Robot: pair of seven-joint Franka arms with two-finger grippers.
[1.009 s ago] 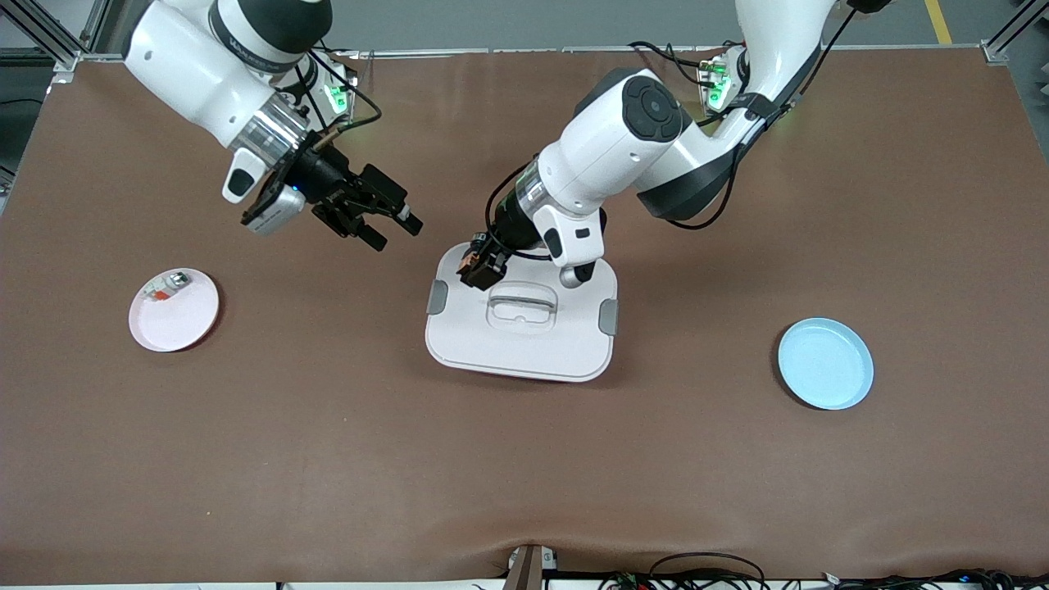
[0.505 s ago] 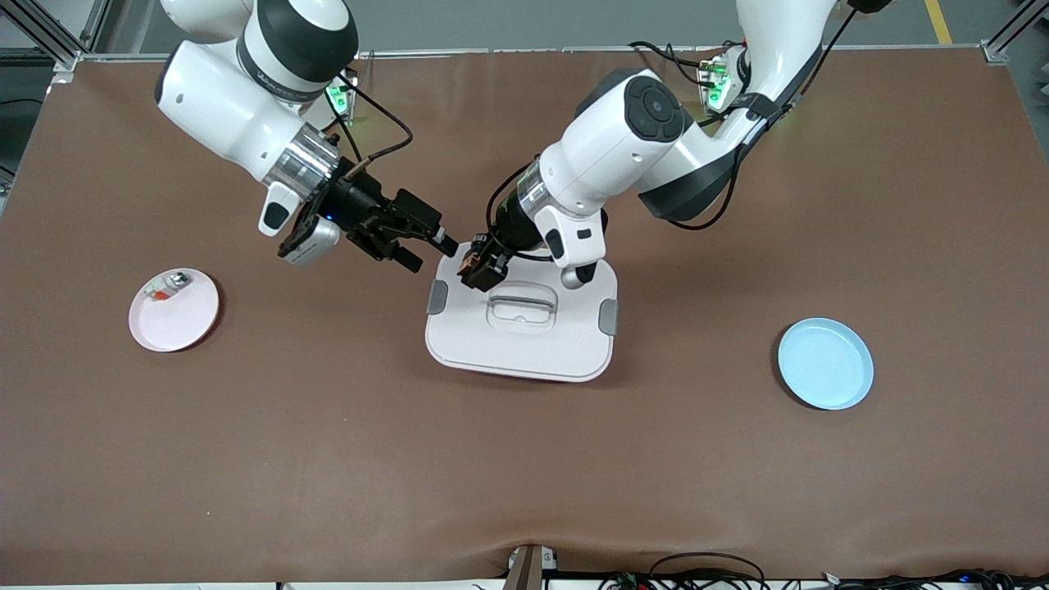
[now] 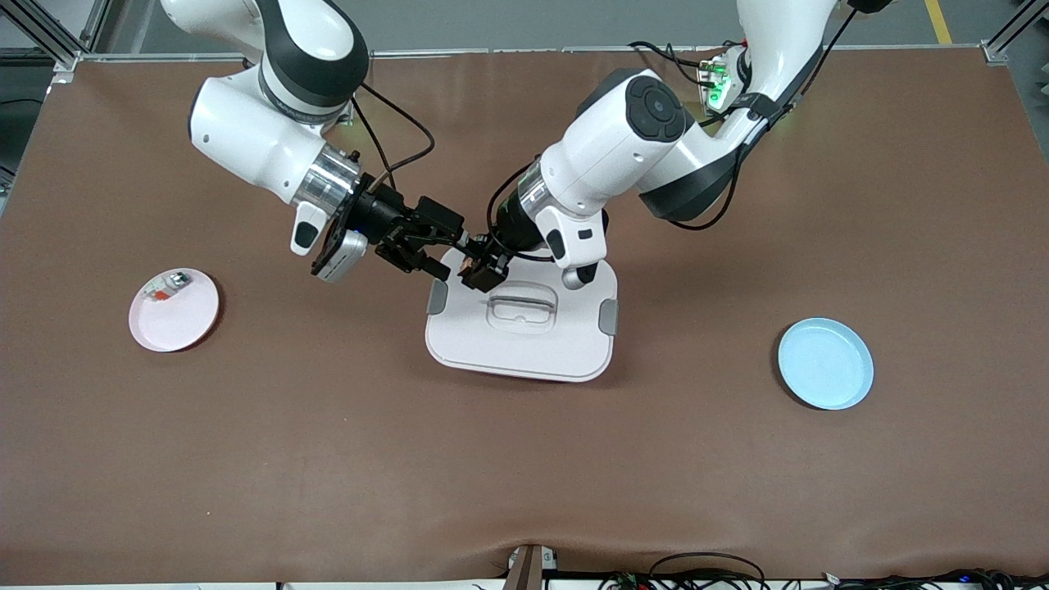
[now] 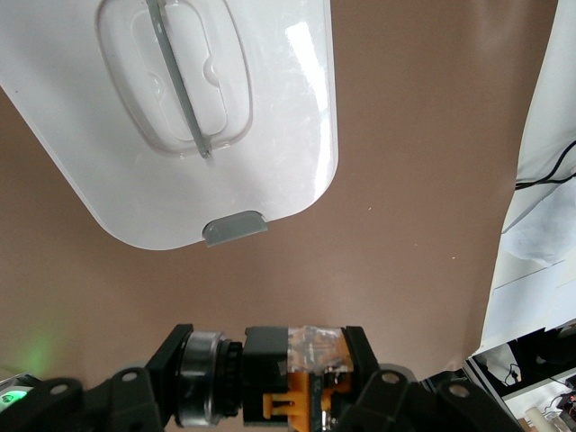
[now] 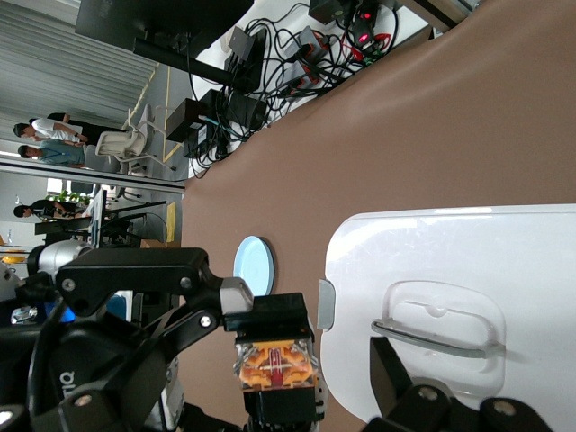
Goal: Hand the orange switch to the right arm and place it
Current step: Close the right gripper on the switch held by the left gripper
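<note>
The orange switch [image 3: 469, 265], a tiny black block with an orange middle, hangs over the corner of the white lid [image 3: 524, 344] nearest the right arm's end of the table. My left gripper [image 3: 479, 268] is shut on it. In the left wrist view the switch [image 4: 310, 360] sits clamped in the left gripper [image 4: 270, 373]. My right gripper [image 3: 451, 256] is open, with a finger on either side of the switch. In the right wrist view the switch [image 5: 274, 367] sits in the gap of the right gripper [image 5: 279, 382].
A pink plate [image 3: 184, 321] with a white-grey piece [image 3: 168, 285] in it lies toward the right arm's end of the table. A blue plate [image 3: 825, 363] lies toward the left arm's end. The white lid has a handle [image 3: 521, 308] in its middle.
My right arm has swung over toward the left gripper, and its open fingers now flank the switch. The left arm and the switch have stayed where they were.
</note>
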